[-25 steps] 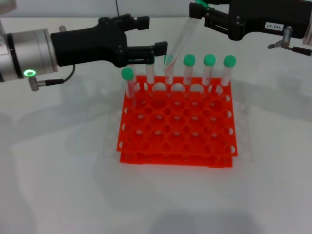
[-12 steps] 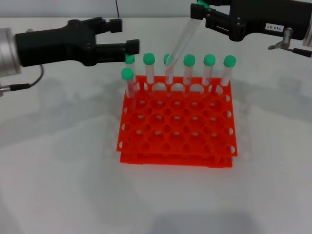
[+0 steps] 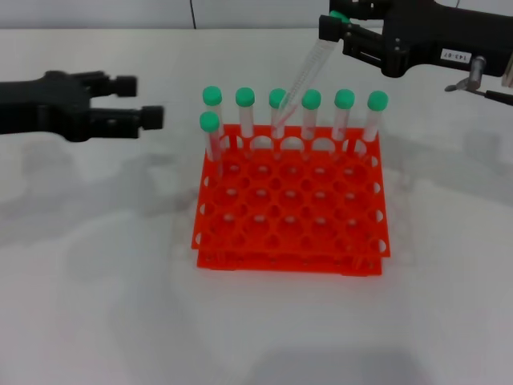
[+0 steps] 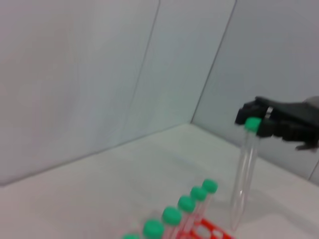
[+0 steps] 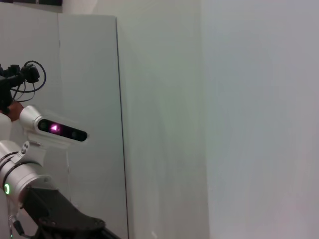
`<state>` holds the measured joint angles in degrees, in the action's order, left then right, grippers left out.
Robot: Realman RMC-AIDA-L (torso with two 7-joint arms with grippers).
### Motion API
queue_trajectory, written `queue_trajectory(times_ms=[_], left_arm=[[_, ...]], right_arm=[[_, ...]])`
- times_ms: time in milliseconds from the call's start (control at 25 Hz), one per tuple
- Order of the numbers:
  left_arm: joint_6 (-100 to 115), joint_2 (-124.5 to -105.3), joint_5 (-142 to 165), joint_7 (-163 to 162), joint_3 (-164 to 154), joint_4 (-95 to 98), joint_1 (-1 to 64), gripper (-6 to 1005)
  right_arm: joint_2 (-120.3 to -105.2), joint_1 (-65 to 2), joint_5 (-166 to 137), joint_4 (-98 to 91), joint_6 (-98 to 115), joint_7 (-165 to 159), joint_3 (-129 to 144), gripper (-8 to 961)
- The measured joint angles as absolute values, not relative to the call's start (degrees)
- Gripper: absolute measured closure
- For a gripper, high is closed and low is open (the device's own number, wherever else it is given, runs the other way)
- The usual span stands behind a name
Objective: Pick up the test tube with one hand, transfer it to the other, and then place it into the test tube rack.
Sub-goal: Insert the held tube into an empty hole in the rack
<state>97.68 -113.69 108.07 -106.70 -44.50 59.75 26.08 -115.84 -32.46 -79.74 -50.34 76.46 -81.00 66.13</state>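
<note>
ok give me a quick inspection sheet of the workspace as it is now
surface: white table, bare around the rack
job's things: orange rack near the middle; tube hangs tilted from the right gripper, cap up, lower end over the rack's back row, not seated
other tubes: seven capped tubes upright in the rack, six in the back row, one in the next row at the robot's left
clutter: nothing seen
grippers: right gripper behind the rack, jaws shut on the tube by its cap; left gripper off to the rack's left, jaws open, empty
cables: none on the back wall
surroundings: plain pale wall panels
</note>
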Motion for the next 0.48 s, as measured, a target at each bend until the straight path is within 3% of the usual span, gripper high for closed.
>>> queue_trajectory(times_ms=[480], left_arm=[[99.14,-109.77,116.04,-106.58,-42.39,62.05,23.59,119]], right_arm=[[-115.99,-31.99,-77.90,-50.27,74.65,-80.82,69.73,672]])
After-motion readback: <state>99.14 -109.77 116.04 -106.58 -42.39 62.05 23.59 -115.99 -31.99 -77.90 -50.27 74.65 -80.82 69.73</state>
